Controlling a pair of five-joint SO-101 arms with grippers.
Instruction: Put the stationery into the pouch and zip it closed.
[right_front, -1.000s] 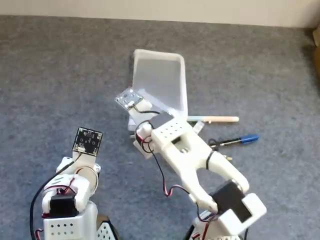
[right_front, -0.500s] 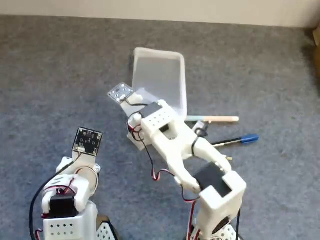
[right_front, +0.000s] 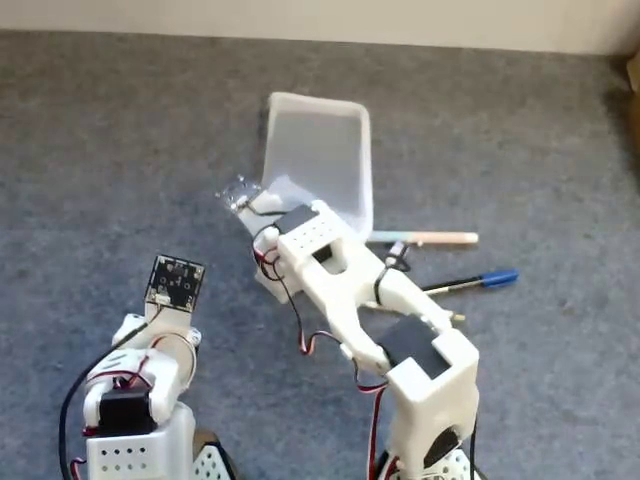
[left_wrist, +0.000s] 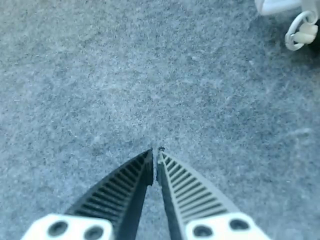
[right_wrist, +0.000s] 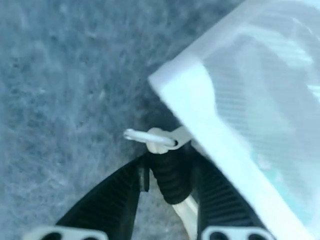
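Two pens (right_front: 430, 238) lie on the carpet (right_front: 120, 130) beside the pouch (right_front: 318, 150), whose zip pull (right_wrist: 170, 182) the right pincer (right_wrist: 168, 160) has between its open fingers, so clamp it and draw it slowly along the edge; left pincer (left_wrist: 155, 160) shut, empty

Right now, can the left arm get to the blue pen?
Probably not easily. The left gripper sits shut over bare carpet, and the blue pen lies beyond the right arm, which stretches between them, the right gripper part open around the pouch's zip tab.
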